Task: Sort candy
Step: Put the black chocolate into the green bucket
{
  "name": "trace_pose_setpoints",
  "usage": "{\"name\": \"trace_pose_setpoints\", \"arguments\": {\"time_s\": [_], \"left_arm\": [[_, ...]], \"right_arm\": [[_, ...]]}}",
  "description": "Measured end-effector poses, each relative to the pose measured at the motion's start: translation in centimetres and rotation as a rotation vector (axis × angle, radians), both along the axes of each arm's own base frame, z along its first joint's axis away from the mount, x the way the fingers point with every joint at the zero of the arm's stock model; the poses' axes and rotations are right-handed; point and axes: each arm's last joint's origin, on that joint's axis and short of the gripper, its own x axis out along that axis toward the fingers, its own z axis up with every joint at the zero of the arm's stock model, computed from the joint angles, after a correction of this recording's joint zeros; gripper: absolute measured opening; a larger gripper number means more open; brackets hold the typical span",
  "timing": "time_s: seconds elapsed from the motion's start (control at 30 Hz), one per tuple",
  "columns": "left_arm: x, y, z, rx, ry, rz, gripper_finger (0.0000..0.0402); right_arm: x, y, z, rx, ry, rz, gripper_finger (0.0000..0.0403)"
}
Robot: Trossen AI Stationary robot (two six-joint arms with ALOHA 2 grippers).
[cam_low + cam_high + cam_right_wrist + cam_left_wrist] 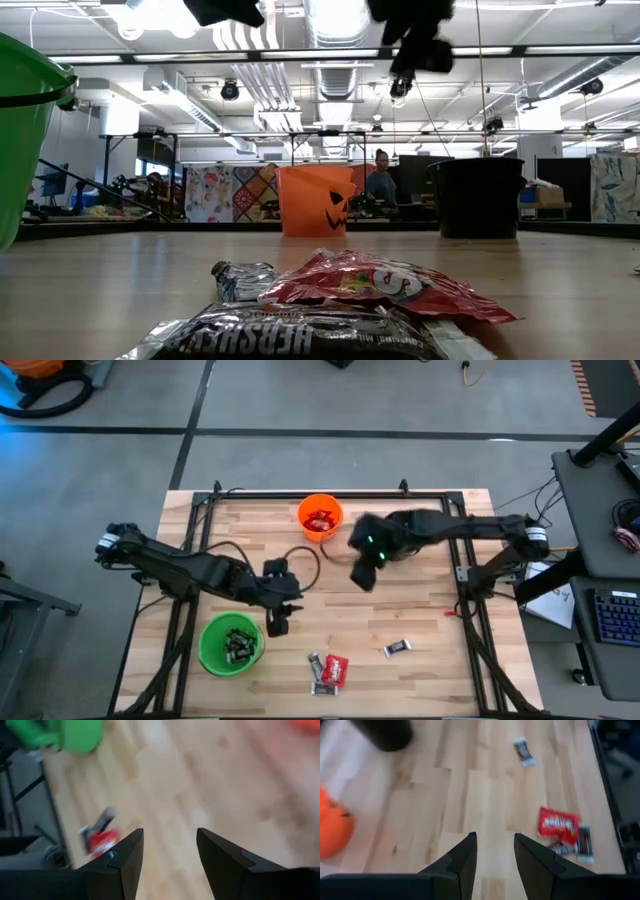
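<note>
Loose candy lies on the wooden table near its front edge: a red packet (337,670) with dark bars (316,663) beside it, and one dark bar (398,649) further right. The orange cup (320,518) at the far side holds red pieces. The green cup (231,643) at the front left holds dark bars. My left gripper (276,622) hangs open just right of the green cup, with nothing between its fingers (465,857). My right gripper (362,575) hangs open over the table's middle, in front of the orange cup, also with nothing in it (170,860).
A black cup (477,195) stands right of the orange cup (318,200) in the low view. Bare wood lies between the two grippers and the loose candy. Metal frame rails (470,590) run along the table's sides. People show in the room beyond.
</note>
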Motion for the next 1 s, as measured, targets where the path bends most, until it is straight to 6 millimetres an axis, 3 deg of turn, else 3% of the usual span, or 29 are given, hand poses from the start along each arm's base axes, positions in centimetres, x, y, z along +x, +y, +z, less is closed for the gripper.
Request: {"name": "trace_pose_setpoints", "arguments": {"time_s": [0.33,0.6,0.8,1.0], "left_arm": [[1.9,-1.8,-2.5,-0.025,0.076,-0.341,0.0115],[3.4,-3.7,-4.5,0.022,0.075,-0.461,0.0115],[4.1,-4.6,-6.4,0.032,0.124,-0.522,0.0115],[4.9,-5.7,-7.9,0.060,0.120,-0.588,0.0115]], "right_arm": [[-4.1,9.5,3.0,0.232,0.046,-0.003,0.0178],[-6.9,15.8,3.2,0.386,0.177,0.003,0.0178],[-8.5,18.4,3.2,0.446,0.255,-0.021,0.0178],[-9.3,19.4,3.1,0.452,0.271,-0.048,0.0178]]}}
